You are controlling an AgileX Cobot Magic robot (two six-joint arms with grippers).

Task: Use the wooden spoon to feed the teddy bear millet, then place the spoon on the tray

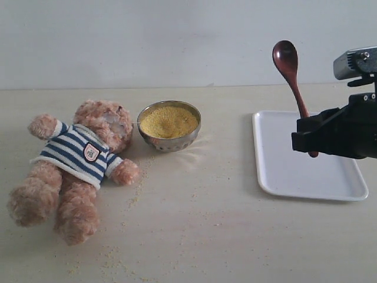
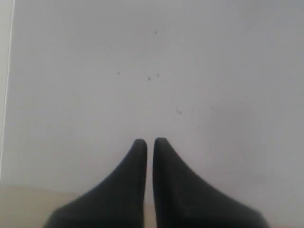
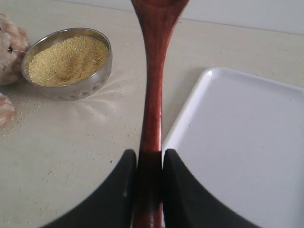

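Observation:
The teddy bear (image 1: 76, 162) in its striped shirt lies on its back at the left of the table. Beside its head stands the steel bowl (image 1: 169, 125) heaped with millet (image 3: 67, 59). My right gripper (image 1: 307, 137) is shut on the handle of the wooden spoon (image 1: 290, 71), held upright above the left part of the white tray (image 1: 306, 171); the spoon's bowl points up. In the right wrist view the handle (image 3: 153, 95) runs between the fingers (image 3: 124, 171). My left gripper (image 2: 149, 141) is shut on nothing, facing a blank pale wall, and is out of the exterior view.
Stray millet grains (image 1: 138, 191) are scattered over the table around the bear's arm, the bowl and toward the front edge. A pale wall rises behind the table.

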